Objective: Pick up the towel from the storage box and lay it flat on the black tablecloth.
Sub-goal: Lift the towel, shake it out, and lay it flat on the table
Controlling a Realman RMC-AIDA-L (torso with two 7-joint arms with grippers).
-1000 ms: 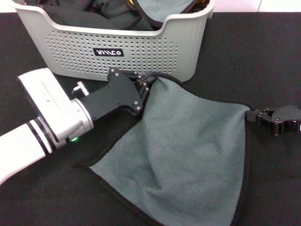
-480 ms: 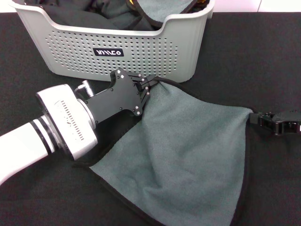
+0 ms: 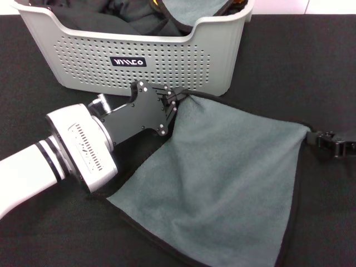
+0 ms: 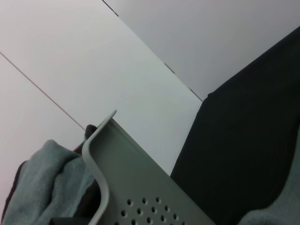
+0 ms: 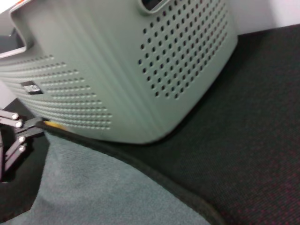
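Observation:
The grey towel [image 3: 222,178] with its black hem hangs spread between both grippers, its lower part resting on the black tablecloth [image 3: 311,61]. My left gripper [image 3: 176,100] is shut on the towel's far left corner, just in front of the storage box [image 3: 167,61]. At the right edge, my right gripper [image 3: 321,139] is shut on the other top corner, and the hem between them is pulled taut. In the right wrist view the towel [image 5: 103,192] lies below the storage box [image 5: 140,70], with the left gripper's fingers [image 5: 14,136] at the side.
Inside the storage box lie dark fabric [image 3: 111,19] and another grey cloth [image 3: 192,8], which also shows behind the box rim [image 4: 110,159] as grey cloth [image 4: 47,183]. Black tablecloth [image 4: 243,140] stretches to the right of the box.
My right gripper has moved to the right with its corner, widening and tightening the towel's top edge. The left arm has shifted and turned slightly while holding its corner by the box.

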